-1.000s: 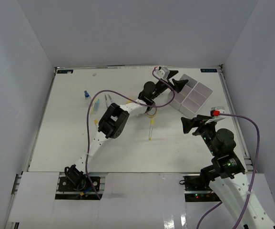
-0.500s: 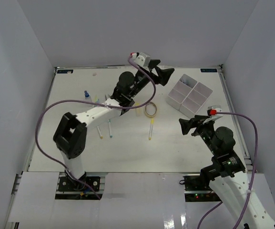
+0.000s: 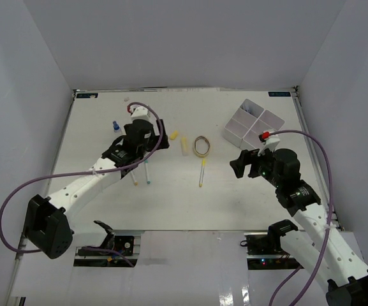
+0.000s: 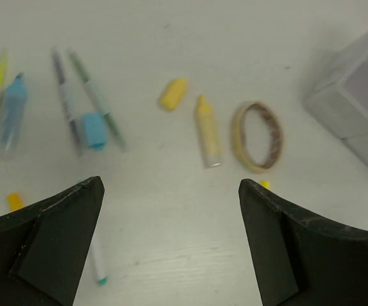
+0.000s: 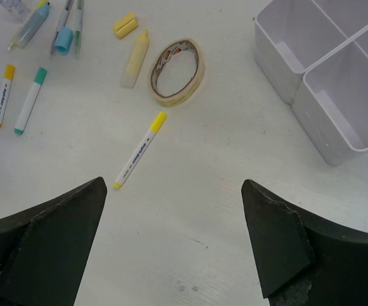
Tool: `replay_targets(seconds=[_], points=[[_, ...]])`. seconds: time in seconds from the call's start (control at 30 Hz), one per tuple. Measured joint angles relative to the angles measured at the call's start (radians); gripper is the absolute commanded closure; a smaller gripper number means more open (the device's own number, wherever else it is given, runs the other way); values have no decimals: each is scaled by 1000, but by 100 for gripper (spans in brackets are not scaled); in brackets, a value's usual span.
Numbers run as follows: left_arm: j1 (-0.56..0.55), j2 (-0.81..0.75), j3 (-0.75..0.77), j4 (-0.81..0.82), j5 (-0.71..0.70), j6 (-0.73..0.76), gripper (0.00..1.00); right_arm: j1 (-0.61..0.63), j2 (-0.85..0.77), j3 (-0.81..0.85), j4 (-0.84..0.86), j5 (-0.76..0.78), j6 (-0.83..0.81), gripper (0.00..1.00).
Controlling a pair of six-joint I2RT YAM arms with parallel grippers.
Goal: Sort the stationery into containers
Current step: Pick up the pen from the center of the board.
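The stationery lies loose on the white table. A tan tape ring [image 3: 202, 145] [image 5: 176, 71] sits mid-table beside a yellow highlighter [image 3: 184, 145] [image 4: 207, 131] and a small yellow block [image 3: 174, 135]. A yellow-capped pen [image 3: 202, 172] [image 5: 139, 151] lies just nearer. Further left are a teal-tipped pen [image 5: 29, 92], a yellow-tipped pen [image 5: 3, 95], a blue highlighter [image 4: 11, 115] and a blue-capped bottle [image 3: 115, 125]. The white six-compartment tray [image 3: 254, 124] [image 5: 337, 76] stands at the back right. My left gripper [image 3: 153, 141] [image 4: 171, 185] hovers open over the left pens. My right gripper [image 3: 238, 164] [image 5: 174, 185] hangs open near the yellow-capped pen, holding nothing.
White walls close in the table on the left, back and right. Purple cables loop off both arms, the left one over the table's left side [image 3: 18, 197]. Two thin pens with a loose blue cap [image 4: 94, 129] lie beside the blue highlighter.
My left arm has swung away from the tray, back leftward, and now hangs over the pens. My right gripper has shifted left toward the table's middle. Both stayed open.
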Motion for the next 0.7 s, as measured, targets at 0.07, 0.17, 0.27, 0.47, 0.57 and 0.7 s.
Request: replay_targets(seconds=[0.07,0.17,0.27,0.47,0.57,0.7], points=[[75,-55,-81,-83,3,-46,2,0,15,0,-14,-16,1,7],[178,-111,-167,-171,4,-96,5,0,24,0,-18,-36,3,7],[220,-114,-203,-211,10,-130,10,0,28,-1,-18,-48,5,6],[275,-48,-256,-215,28,-176,20,0,27,-22,-13,-58,12,6],[297,13,-267,-208,29,-192,29,0,19,-42,-11,-63,14,6],[313,90,-268,-192,32,-207,37,0,10,-61,-8,-68,15,6]])
